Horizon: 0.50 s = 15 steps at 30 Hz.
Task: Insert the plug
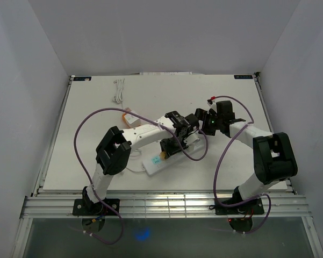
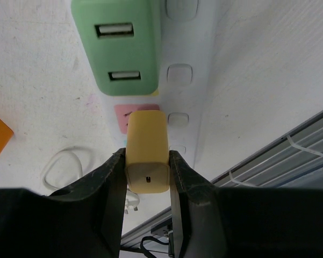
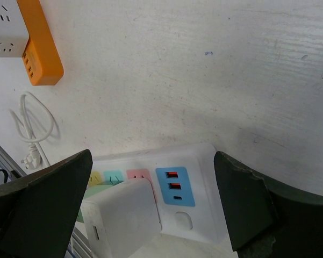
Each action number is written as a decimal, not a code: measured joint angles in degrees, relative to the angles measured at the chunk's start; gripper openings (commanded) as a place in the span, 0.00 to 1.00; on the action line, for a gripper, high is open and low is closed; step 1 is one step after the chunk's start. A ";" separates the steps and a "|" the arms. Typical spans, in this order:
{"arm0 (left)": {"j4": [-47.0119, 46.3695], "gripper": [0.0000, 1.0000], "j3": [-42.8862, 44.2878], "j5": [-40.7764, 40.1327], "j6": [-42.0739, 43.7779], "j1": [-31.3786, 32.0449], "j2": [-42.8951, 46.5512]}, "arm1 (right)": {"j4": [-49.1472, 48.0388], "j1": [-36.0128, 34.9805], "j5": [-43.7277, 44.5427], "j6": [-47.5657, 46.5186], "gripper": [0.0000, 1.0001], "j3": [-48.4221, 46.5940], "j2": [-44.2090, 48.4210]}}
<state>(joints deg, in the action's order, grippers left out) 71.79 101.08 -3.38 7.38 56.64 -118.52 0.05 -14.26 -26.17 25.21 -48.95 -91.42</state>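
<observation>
My left gripper [image 2: 146, 177] is shut on a yellow plug [image 2: 146, 145], holding its sides near the back end. The plug's front end is at the pink socket [image 2: 130, 111] of the white power strip [image 2: 188, 54]; its prongs are hidden. A green USB charger [image 2: 118, 45] sits in the strip just beyond it. In the top view the left gripper [image 1: 169, 146] is over the strip [image 1: 152, 165]. My right gripper [image 3: 153, 156] is open and empty above the strip's end [image 3: 204, 161] with the blue USB panel [image 3: 174, 186], next to a white charger [image 3: 123, 217].
An orange-edged power strip [image 3: 40, 43] lies to the far left, seen also in the top view [image 1: 130, 118]. A white cable with plug [image 3: 32, 129] lies by the table's edge. Another coiled white cable [image 1: 118, 90] lies at the back left. The table's metal rail [image 2: 268, 156] runs close to the strip.
</observation>
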 measured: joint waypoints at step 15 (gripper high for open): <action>-6.45 0.00 -5.70 3.43 1.20 -1.18 2.84 | 0.17 0.81 0.52 -0.20 0.99 0.04 0.74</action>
<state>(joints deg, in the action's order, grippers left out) 65.34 95.37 0.05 8.58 55.46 -115.68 0.23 -13.45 -25.65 25.02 -48.90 -90.67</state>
